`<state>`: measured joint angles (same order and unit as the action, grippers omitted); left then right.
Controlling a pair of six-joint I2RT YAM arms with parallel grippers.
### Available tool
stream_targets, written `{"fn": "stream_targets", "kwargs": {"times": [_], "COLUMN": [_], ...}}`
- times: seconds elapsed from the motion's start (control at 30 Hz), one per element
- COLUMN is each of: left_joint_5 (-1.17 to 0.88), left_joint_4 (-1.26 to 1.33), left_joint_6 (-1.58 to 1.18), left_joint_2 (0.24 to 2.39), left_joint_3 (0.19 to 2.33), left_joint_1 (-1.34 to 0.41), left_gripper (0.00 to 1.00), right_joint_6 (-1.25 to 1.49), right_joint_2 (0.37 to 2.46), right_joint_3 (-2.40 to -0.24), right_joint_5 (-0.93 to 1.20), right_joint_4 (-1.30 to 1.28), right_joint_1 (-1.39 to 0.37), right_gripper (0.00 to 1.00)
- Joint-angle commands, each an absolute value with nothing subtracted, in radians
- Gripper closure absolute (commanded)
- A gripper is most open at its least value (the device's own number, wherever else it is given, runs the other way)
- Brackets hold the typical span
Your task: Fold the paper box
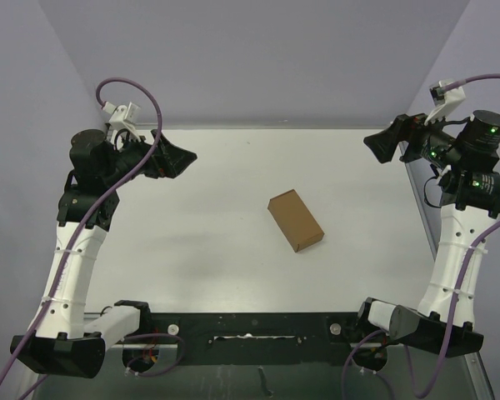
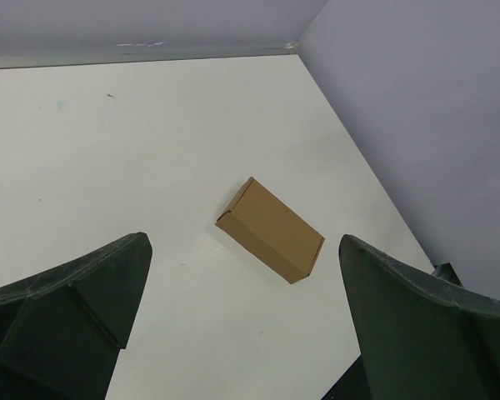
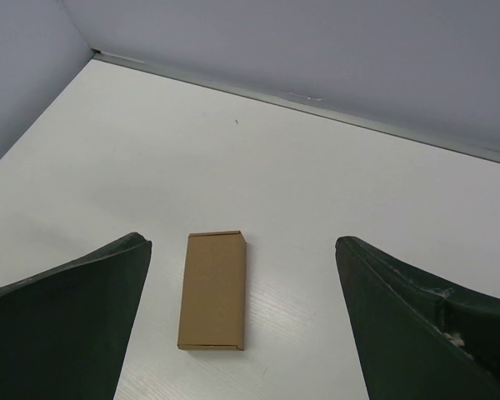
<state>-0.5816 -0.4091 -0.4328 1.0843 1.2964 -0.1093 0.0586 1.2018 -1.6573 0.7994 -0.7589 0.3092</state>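
Observation:
The paper box is a closed brown cardboard block lying flat on the white table, a little right of its middle and turned at an angle. It also shows in the left wrist view as the paper box and in the right wrist view as the paper box. My left gripper hangs open above the table's far left, well away from the box. Over at the far right my right gripper is open too, also clear of the box. Nothing sits between either pair of fingers.
Purple walls close the table at the back and both sides. The arm bases and a black rail run along the near edge. Cables loop above the left arm.

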Motion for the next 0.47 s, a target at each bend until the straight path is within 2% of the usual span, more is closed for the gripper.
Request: {"fn": "stream_targets", "kwargs": {"times": [0.0,0.43], "left_joint_5": [-0.598,-0.597], "left_joint_4": [-0.382,-0.384], "left_joint_6": [-0.419,-0.413], "left_joint_2": [1.069,1.07], "left_joint_3": [1.31,1.306], "left_joint_1": [-0.103,-0.103], "left_gripper": [0.02,0.02], "right_joint_6": [0.069,0.056], "right_joint_2": [1.174,1.174], "right_joint_3": [-1.667,-1.657], "right_joint_5": [0.792,0.8], "right_joint_4": [-0.724,-0.712], "right_joint_1": [0.318,0.323], "right_gripper": [0.02,0.02]}}
